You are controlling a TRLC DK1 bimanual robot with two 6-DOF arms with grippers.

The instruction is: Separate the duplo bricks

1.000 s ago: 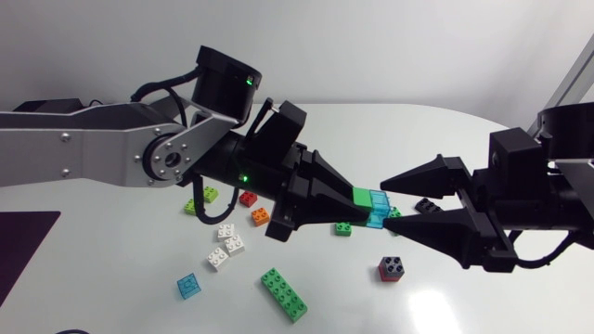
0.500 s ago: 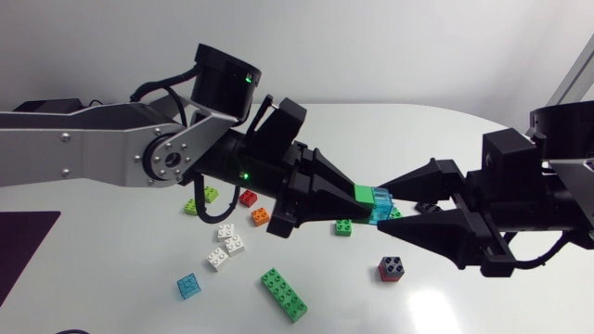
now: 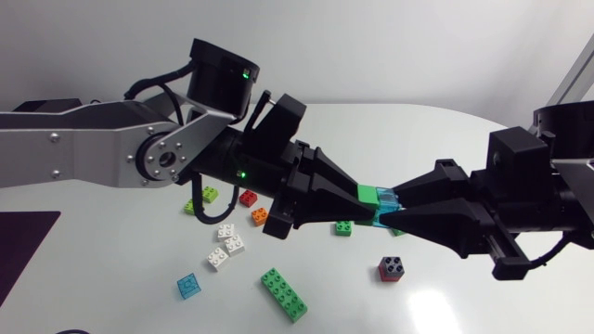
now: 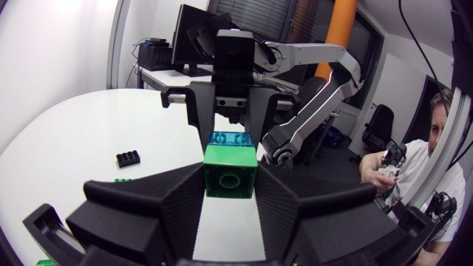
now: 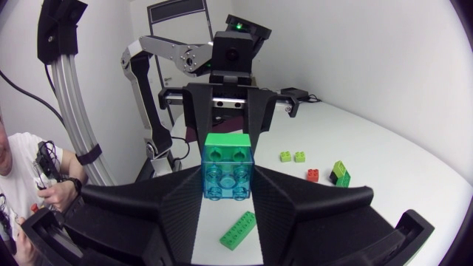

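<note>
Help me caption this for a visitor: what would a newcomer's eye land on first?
The left gripper and right gripper meet nose to nose above the middle of the white table. The left is shut on a green brick, the right on the translucent blue brick joined to it. Beneath them loose bricks lie scattered, with a long green brick nearest the front edge.

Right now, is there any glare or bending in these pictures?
Head view: soft glare patch on the table. Left wrist view: fisheye bulges the scene around the green brick. Right wrist view: same bending; the blue brick looms oversized.
</note>
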